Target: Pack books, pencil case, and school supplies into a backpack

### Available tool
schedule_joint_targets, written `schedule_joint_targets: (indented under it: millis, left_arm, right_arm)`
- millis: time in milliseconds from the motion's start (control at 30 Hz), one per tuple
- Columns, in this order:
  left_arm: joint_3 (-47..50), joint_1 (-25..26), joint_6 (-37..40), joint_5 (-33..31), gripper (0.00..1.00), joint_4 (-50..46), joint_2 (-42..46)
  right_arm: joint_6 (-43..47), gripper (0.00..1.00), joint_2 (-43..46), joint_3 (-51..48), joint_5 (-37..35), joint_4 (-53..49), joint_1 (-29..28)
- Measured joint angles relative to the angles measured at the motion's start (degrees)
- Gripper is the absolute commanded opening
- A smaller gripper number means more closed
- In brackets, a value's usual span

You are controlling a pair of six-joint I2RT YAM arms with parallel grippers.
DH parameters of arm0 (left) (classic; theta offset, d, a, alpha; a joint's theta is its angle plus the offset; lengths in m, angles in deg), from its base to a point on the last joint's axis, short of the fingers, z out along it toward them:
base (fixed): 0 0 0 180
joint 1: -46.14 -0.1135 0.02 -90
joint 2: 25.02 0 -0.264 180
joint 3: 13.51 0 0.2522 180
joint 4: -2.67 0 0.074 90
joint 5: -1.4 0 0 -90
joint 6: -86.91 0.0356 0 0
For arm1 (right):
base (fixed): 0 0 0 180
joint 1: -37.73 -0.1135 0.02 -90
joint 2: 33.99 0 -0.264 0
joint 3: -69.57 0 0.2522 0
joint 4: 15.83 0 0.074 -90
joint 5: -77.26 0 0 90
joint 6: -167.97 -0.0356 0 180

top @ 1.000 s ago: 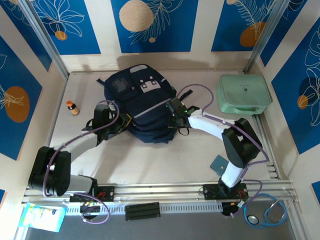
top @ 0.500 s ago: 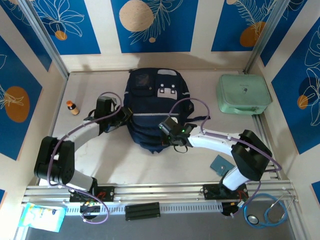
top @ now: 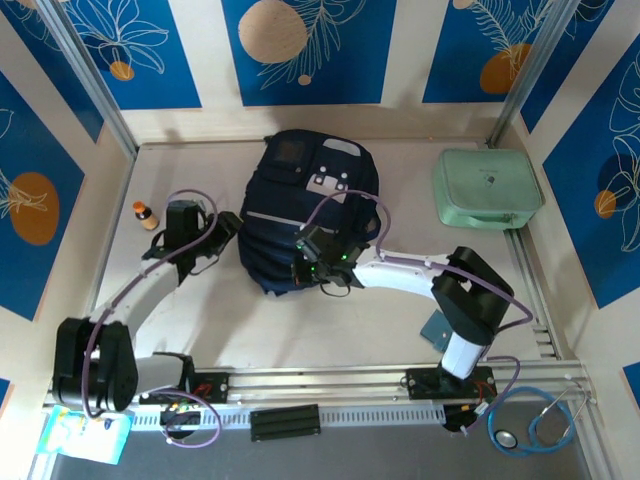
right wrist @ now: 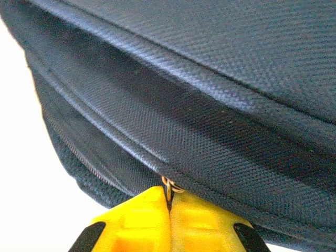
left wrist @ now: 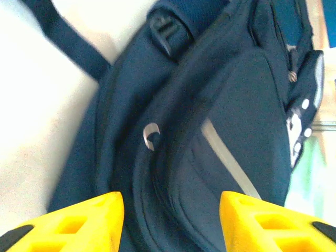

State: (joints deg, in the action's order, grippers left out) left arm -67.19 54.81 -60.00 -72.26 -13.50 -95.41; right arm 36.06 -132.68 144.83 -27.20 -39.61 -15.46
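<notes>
The navy backpack [top: 300, 215] lies in the middle of the table, its grey-patched pocket at the far end. My right gripper [top: 305, 263] is at its near edge, shut on a small metal zipper pull [right wrist: 170, 185] that pokes out between my closed yellow fingertips [right wrist: 144, 215]. My left gripper [top: 226, 234] is at the backpack's left side and stands open; in the left wrist view the backpack [left wrist: 236, 105] lies just ahead of the gap, with a silver zipper pull [left wrist: 151, 136] on it. A teal square booklet [top: 437, 326] lies beside the right arm. The books are out of view.
The mint-green pencil case [top: 487, 188] sits at the back right. A small orange-capped bottle [top: 146, 215] stands at the left, close to my left arm. A dark strap [left wrist: 73, 47] trails from the backpack over the table. A stethoscope [top: 530, 425] lies off the front right.
The backpack has swung round. My left gripper has opened and drawn back to the left. My right gripper has moved left along the near edge, still shut.
</notes>
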Motion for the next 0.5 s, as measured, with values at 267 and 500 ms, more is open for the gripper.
schedule_joint_targets:
  millis: [267, 500]
  left_arm:
    - [8.55, 4.98, -10.45, 1.64, 0.34, 4.02, 3.39]
    - [9.31, 7.45, -15.13, 1.6, 0.39, 10.23, 0.57]
  right_arm:
    - [1.03, 0.0, -2.05, 1.84, 4.22, 4.85, 0.0]
    - [1.2, 0.0, -2.05, 1.84, 5.11, 5.7, 0.07]
